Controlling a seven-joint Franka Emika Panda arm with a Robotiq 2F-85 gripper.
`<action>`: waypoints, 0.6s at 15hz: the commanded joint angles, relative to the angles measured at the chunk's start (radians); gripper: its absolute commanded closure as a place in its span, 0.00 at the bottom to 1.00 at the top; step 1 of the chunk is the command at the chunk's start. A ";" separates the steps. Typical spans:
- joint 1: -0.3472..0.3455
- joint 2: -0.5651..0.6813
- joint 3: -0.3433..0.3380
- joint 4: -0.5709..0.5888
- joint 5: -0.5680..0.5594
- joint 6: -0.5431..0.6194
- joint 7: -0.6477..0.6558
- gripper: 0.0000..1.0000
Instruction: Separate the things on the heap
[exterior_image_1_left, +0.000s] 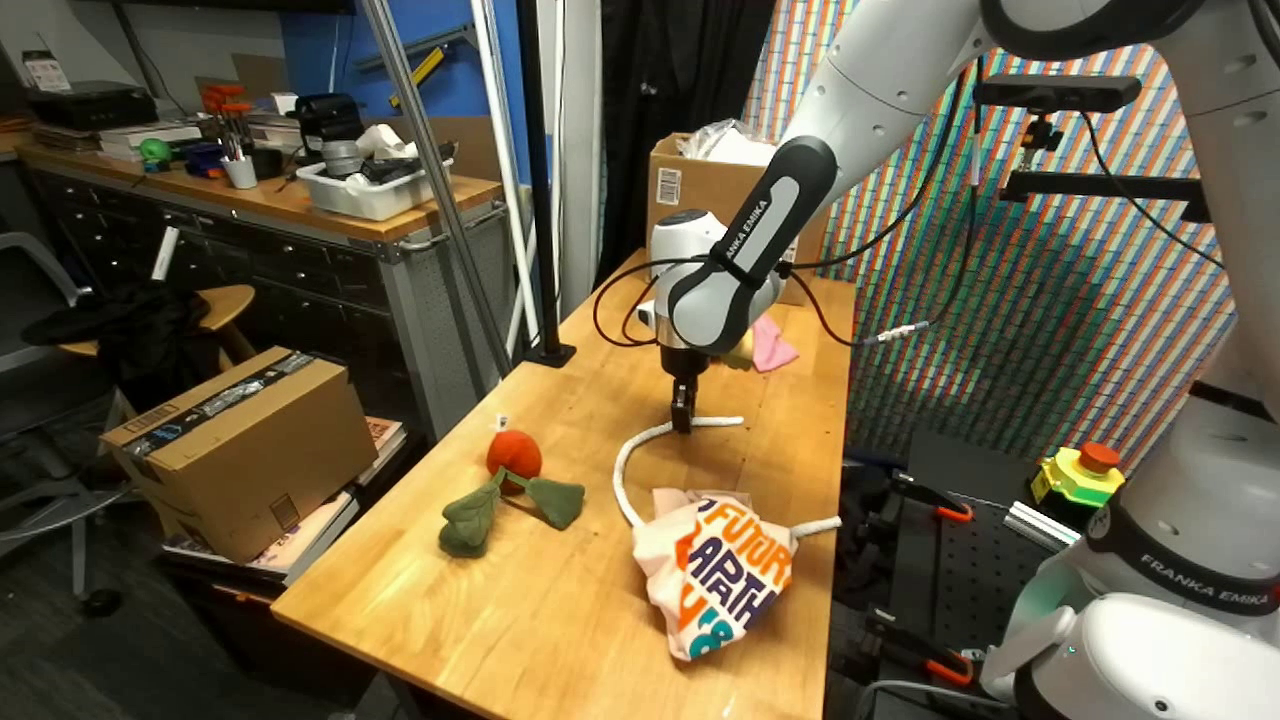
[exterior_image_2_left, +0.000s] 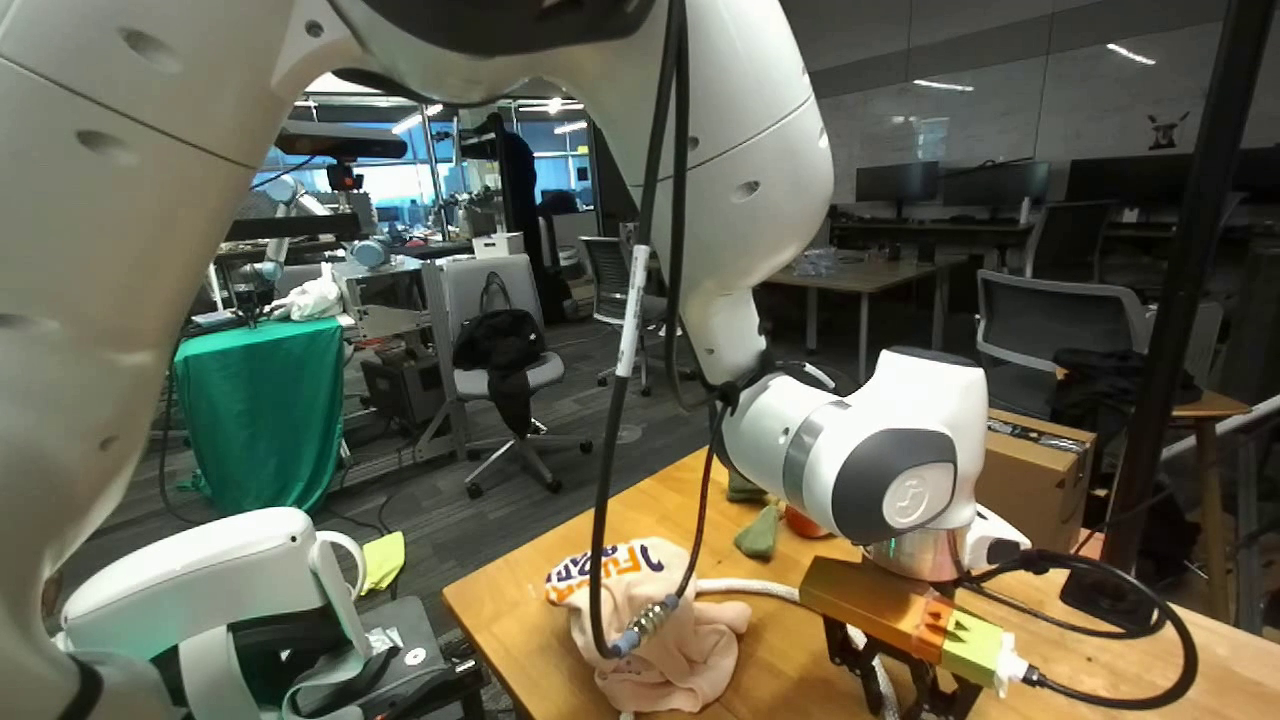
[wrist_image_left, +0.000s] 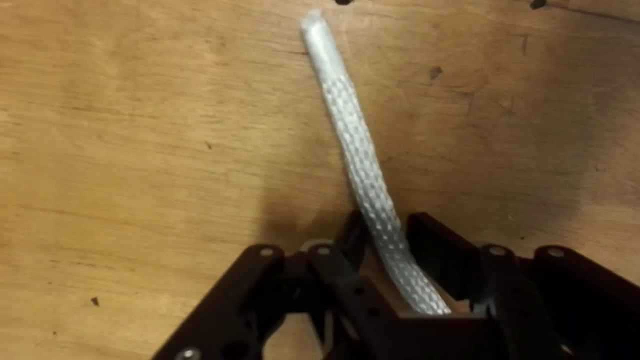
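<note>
While the gripper (wrist_image_left: 386, 222) stands with its jaws a narrow gap apart astride the white cord (wrist_image_left: 365, 165), I cannot confirm whether they press on it. The cord is slender and braided, with a smoother, paler tip, and in the wrist view runs from twelve o'clock toward five o'clock over the grained wooden table (wrist_image_left: 150, 150). In an exterior view, with the gripper as dial centre, I locate the printed bag (exterior_image_1_left: 715, 570) at six o'clock: wrinkled pale-pink fabric, orange, purple and teal lettering, the cord arcing up to it. The red ball (exterior_image_1_left: 513, 453), round with a small white tag (exterior_image_1_left: 502, 424), is near nine o'clock; the dark green piece (exterior_image_1_left: 555, 502), two leaf shapes on thin stems that overlap the ball, is at eight o'clock; the pink cloth (exterior_image_1_left: 770, 345), partly hidden by the arm (exterior_image_1_left: 870, 90), is between one and two o'clock. In an exterior view I obtain the bag's mostly plain folds (exterior_image_2_left: 670, 670) and the gripper's orange and yellow-green casing (exterior_image_2_left: 880, 605), with the ball mostly concealed behind the arm. The wrist view resolves the cord's weave most clearly.
</note>
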 joint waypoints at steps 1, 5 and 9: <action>-0.008 -0.005 -0.002 -0.002 0.003 0.015 0.012 0.98; -0.011 -0.022 0.005 -0.006 0.010 0.000 0.012 0.97; -0.002 -0.055 0.000 -0.012 0.005 -0.010 0.024 0.97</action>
